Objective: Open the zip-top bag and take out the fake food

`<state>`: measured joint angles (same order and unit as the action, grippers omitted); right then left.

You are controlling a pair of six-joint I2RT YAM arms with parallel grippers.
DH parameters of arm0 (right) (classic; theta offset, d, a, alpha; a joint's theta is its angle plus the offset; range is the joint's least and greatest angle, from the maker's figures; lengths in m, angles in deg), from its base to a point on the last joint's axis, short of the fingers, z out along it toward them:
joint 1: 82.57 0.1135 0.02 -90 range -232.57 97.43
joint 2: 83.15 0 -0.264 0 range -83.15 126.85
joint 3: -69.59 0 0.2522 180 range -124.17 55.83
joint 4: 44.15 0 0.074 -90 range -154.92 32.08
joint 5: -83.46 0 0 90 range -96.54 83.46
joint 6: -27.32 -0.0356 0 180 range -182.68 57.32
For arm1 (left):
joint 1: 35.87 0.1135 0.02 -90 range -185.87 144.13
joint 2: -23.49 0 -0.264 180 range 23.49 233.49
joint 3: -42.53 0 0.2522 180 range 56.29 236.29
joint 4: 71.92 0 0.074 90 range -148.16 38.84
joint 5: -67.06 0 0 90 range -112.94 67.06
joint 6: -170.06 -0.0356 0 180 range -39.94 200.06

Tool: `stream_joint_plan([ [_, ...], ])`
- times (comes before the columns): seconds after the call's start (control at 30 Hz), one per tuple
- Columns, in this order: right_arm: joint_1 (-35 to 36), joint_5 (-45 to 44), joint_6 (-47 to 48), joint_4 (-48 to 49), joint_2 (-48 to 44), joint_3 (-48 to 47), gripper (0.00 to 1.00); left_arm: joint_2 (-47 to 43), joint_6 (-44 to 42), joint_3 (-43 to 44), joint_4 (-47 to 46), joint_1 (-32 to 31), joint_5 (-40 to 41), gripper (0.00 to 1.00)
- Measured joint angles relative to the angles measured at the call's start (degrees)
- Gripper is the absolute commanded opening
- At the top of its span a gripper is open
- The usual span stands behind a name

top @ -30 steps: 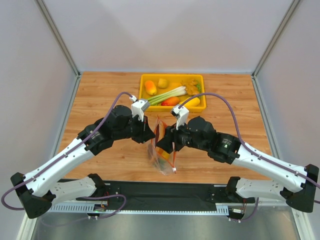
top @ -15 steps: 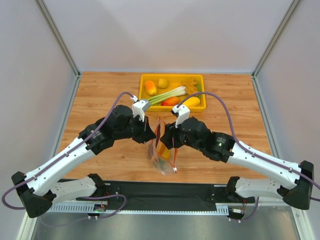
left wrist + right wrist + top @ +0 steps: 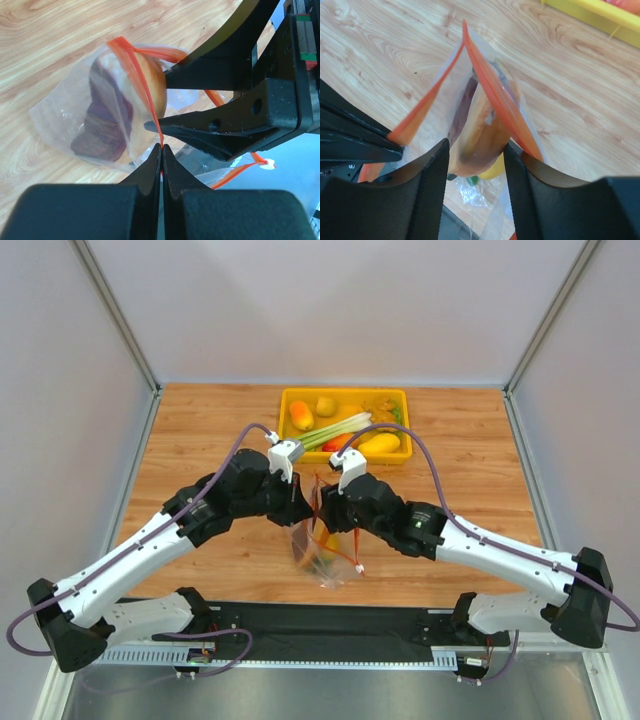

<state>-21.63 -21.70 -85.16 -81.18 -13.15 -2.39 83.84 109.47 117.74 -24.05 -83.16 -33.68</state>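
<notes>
The left jaws are pressed tight together on the red-orange zip strip (image 3: 142, 80) of the bag (image 3: 60, 110), pinching one lip of its mouth. The right jaws stand part-way apart inside that mouth, one on each side of the meat slice (image 3: 480, 135), right against its tan rind. Whether they grip it firmly cannot be told.

The mouth of the bag gapes. In the right wrist view the two halves of the strip spread into a V, and the slice stands on end between them. From the left wrist the maroon face of the slice shows through the clear plastic, with the tan rind at the top. Lower in the bag, under the slice, lie a yellow piece (image 3: 492, 170) and a small green bit (image 3: 475, 177). The white slider tab (image 3: 268, 163) sits at the far end of the strip, beyond the right jaws.

From above, the bag hangs between the two wrists over the near middle of the bench (image 3: 200, 430), the left arm (image 3: 180, 530) reaching in from one side and the right arm (image 3: 470, 545) from the other. Whether its bottom touches the wood cannot be told. Behind it, toward the back edge, stands a yellow tray (image 3: 283, 415) holding a leek (image 3: 335, 428), an orange piece (image 3: 301, 416) and other toy food.
</notes>
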Motion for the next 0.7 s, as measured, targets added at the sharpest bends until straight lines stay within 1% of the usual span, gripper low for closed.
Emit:
stream_joint_plan([
  [0.1, 0.0, 0.09, 0.98, 2.29, 0.07, 0.28, 0.27, 0.37, 0.0, 0.0, -0.15, 0.0, -0.35, 0.0],
  [0.13, 0.0, 0.22, 1.31, 3.28, 0.04, 0.55, 0.13, 0.44, 0.0, 0.0, -0.15, 0.0, -0.48, 0.0],
  [0.17, 0.0, 0.31, 1.84, 3.98, -0.02, 0.85, 0.08, 0.5, 0.0, 0.0, -0.17, 0.0, -0.59, 0.0],
  [0.23, 0.0, 0.59, 2.16, 5.29, -0.39, 1.77, 0.0, 0.52, 0.0, 0.0, -0.17, 0.0, -0.74, 0.0],
  [0.47, 0.0, 0.87, 4.0, 5.97, -3.21, 3.1, 0.0, 0.5, 0.0, 0.28, 0.0, 0.0, -0.2, 0.0],
  [0.7, 0.94, 2.99, 5.9, 5.92, -6.97, 4.39, 0.0, 0.46, 0.02, 1.22, 0.46, 0.0, 1.64, 0.0],
])
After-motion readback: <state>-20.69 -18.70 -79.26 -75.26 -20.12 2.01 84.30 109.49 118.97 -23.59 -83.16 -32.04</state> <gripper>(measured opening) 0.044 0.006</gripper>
